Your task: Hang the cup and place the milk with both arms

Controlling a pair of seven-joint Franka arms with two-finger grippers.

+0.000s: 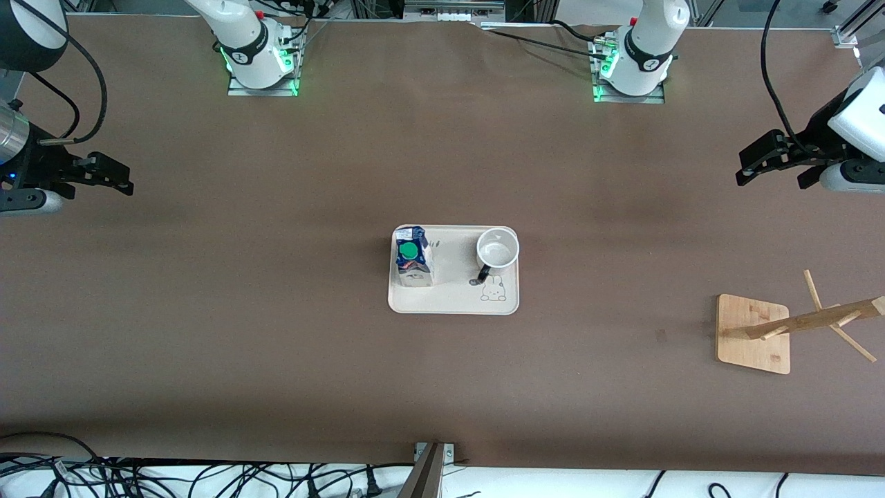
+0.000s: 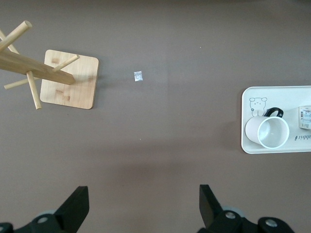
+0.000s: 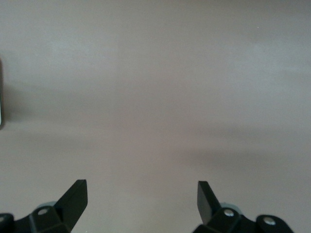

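A cream tray lies mid-table. On it the milk, a blue-topped carton with a green cap, stands upright toward the right arm's end. The white cup stands mouth up toward the left arm's end, its black handle pointing at the front camera. My left gripper hovers open and empty over bare table near its end, well away from the tray. The left wrist view shows the open left gripper, the cup and a corner of the milk. My right gripper hangs open over bare table at its own end; in the right wrist view the right gripper holds nothing.
A wooden peg rack on a square base stands near the left arm's end, nearer the front camera than the tray; the rack also shows in the left wrist view. A small scrap lies on the table between rack and tray.
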